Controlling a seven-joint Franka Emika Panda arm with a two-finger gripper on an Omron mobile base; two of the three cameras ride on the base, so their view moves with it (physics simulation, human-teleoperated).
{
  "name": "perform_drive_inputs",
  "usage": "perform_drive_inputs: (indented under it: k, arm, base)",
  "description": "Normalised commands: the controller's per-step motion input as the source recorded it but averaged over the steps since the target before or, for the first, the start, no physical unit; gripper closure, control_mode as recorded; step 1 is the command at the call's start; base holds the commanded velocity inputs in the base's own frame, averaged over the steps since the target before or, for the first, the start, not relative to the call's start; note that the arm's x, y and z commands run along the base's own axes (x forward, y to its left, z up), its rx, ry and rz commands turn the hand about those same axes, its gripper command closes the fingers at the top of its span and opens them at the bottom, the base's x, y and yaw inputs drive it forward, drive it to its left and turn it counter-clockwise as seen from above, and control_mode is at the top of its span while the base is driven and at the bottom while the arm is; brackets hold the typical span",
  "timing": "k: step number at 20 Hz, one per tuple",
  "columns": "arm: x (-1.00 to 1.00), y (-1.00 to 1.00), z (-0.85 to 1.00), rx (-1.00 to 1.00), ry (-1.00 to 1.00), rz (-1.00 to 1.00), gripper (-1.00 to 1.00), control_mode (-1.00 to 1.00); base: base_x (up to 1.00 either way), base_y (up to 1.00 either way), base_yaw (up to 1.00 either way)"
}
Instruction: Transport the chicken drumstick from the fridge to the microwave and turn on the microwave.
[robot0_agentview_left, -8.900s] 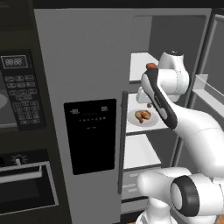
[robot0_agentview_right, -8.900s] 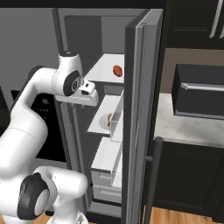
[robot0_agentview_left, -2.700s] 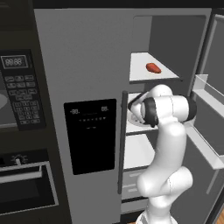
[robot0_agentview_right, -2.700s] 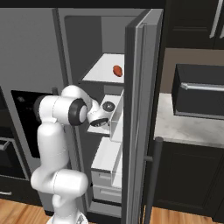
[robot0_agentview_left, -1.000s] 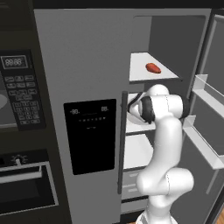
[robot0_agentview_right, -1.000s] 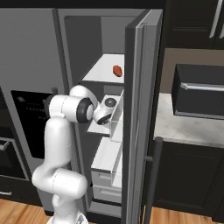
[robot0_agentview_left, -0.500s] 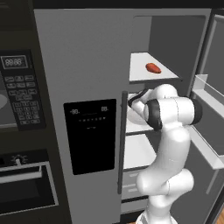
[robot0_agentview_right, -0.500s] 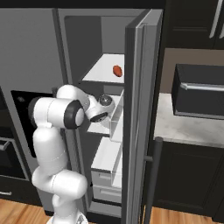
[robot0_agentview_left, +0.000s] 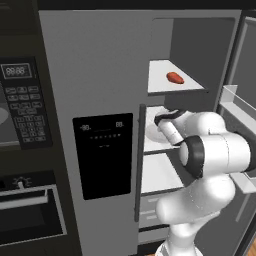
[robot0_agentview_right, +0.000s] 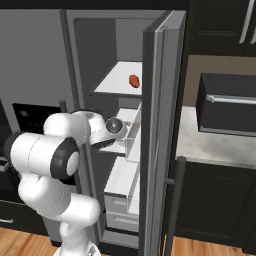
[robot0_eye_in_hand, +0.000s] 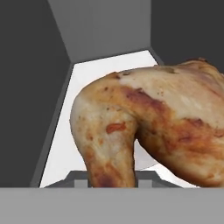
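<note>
Golden-brown chicken drumstick (robot0_eye_in_hand: 148, 131) is lifted off the plate on the fridge's (robot0_agentview_left: 100, 75) middle shelf, held in the claw (robot0_eye_in_hand: 111, 178). Carrying the meat out of the fridge seems wise next.

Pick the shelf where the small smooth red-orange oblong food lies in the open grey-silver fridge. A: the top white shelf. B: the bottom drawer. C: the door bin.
A: the small smooth red-orange oblong food lies on the top white shelf of the open grey-silver fridge, above the level where the arm reaches in.
</note>
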Motion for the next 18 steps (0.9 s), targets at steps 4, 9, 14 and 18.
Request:
perform_drive_inputs:
  k: [4, 9, 14, 18]
  arm:
    - [-0.61, 0.25, 0.53, 0.00, 0.00, 0.12, 1.00, -1.00]
    - [-0.57, 0.21, 0.64, 0.00, 0.00, 0.14, 1.00, -1.00]
    - [-0.72, 0.01, 0.65, 0.03, 0.06, 0.06, 1.00, -1.00]
    - [-0.69, 0.01, 0.64, 0.01, 0.07, 0.00, 1.00, -1.00]
  base:
    - [0.00, 0.00, 0.00]
    - [0.00, 0.00, 0.00]
    - [0.00, 0.00, 0.00]
    - [0.00, 0.00, 0.00]
